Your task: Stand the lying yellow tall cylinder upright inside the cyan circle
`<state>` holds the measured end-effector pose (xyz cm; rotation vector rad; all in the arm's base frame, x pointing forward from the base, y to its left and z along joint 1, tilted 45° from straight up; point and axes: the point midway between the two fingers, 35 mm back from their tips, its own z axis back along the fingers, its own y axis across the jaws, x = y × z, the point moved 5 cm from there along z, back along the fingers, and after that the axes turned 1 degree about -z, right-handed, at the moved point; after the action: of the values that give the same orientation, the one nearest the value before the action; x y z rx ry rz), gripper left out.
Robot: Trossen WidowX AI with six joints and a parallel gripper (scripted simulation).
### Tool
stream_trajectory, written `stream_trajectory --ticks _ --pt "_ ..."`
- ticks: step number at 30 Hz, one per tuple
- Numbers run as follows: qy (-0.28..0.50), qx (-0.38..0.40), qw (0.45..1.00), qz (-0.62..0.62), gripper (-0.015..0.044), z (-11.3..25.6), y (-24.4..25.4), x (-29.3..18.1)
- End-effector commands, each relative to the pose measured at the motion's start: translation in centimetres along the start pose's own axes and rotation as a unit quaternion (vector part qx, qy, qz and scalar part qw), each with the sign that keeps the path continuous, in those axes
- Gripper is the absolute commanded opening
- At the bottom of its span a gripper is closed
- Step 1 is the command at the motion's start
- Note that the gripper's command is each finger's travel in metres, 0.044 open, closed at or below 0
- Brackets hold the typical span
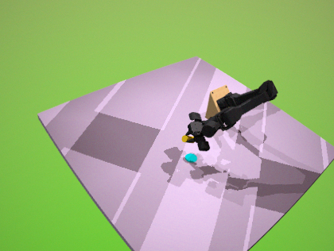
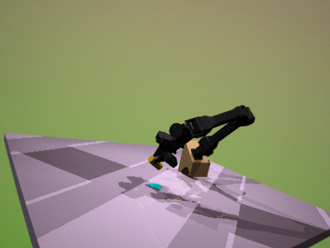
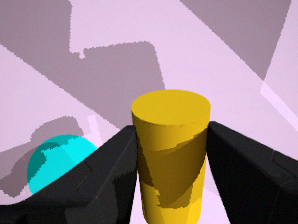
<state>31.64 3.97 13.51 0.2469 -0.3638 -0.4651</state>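
The yellow cylinder (image 1: 185, 138) (image 2: 155, 162) (image 3: 172, 150) is held in the air, clear of the table. In the exterior view it is tilted, one end up to the left and the other down to the right. My gripper (image 1: 190, 139) (image 2: 157, 161) (image 3: 170, 133) is shut on it, with one black finger on each side in the wrist view. The flat cyan circle (image 1: 191, 157) (image 2: 155, 186) lies on the table, below the cylinder in the top and exterior views. In the wrist view the circle (image 3: 62, 155) is at the lower left, partly hidden by the left finger.
A tan wooden block (image 1: 218, 98) (image 2: 199, 169) is the arm's base, behind the gripper. The arm reaches over from the right. Dark shadows of the arm fall across the patterned pink table (image 1: 191, 222) (image 2: 102, 224), some around the cyan circle.
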Motion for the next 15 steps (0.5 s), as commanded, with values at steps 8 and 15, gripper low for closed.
stream_trajectory --ticks 8,15 --pt "-0.039 -0.004 0.999 -0.004 0.0105 0.19 0.23 -0.32" --pt "-0.063 -0.006 0.998 -0.008 0.0105 0.18 0.35 -0.50"
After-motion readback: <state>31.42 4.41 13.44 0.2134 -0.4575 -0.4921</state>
